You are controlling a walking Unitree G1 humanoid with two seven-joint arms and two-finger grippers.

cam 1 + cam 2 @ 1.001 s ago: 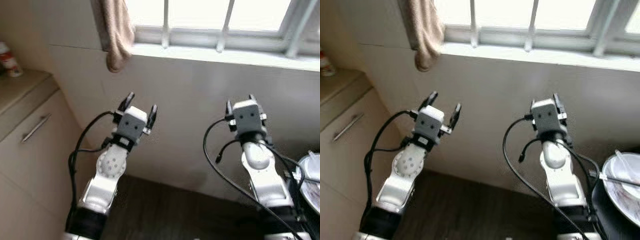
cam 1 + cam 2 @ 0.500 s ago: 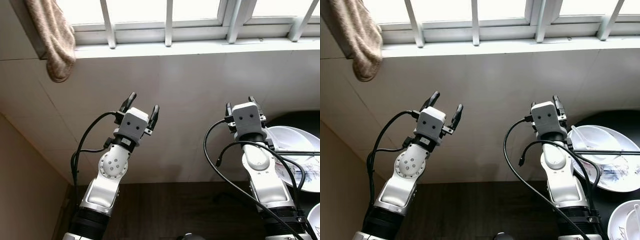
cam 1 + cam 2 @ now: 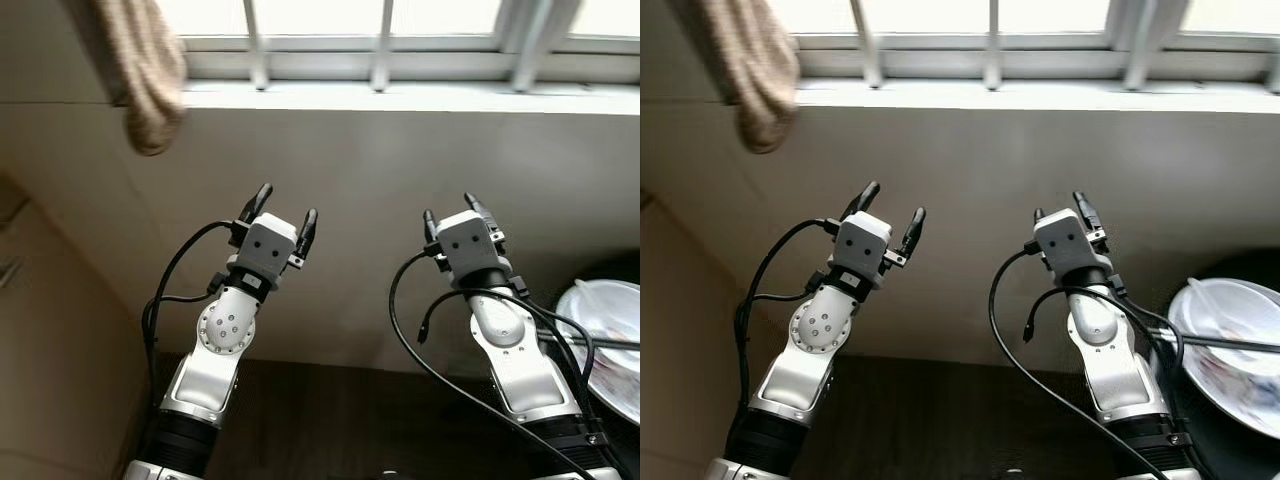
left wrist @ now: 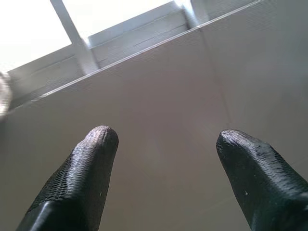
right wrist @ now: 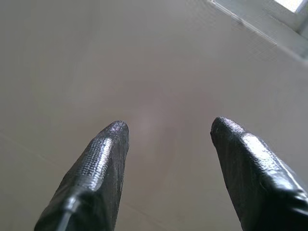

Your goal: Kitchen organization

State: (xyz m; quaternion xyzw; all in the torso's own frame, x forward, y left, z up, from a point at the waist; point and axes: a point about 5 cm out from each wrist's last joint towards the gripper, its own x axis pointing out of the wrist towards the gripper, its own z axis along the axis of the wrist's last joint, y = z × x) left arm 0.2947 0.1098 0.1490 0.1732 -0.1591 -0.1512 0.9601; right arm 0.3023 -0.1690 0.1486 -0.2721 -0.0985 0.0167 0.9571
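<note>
Both arms are raised in front of a pale tiled wall under a window. My left gripper [image 3: 285,203] is open with nothing between its fingers, and the left wrist view [image 4: 161,144] has bare wall and window frame beyond them. My right gripper [image 3: 448,208] is open too, also holding nothing, pointing at bare wall in the right wrist view [image 5: 166,130]. A white plate [image 3: 1230,350] holding a white spoon and other utensils lies on a dark surface at the far right, beside my right forearm.
A beige towel [image 3: 145,75] hangs from the window sill [image 3: 400,95] at the upper left. A beige cabinet side [image 3: 50,340] stands at the left. Dark wooden floor [image 3: 330,420] lies below between the arms.
The camera has swung left, so the towel and window shifted right and the plate slid toward the right edge. Both grippers stay open and raised as before.
</note>
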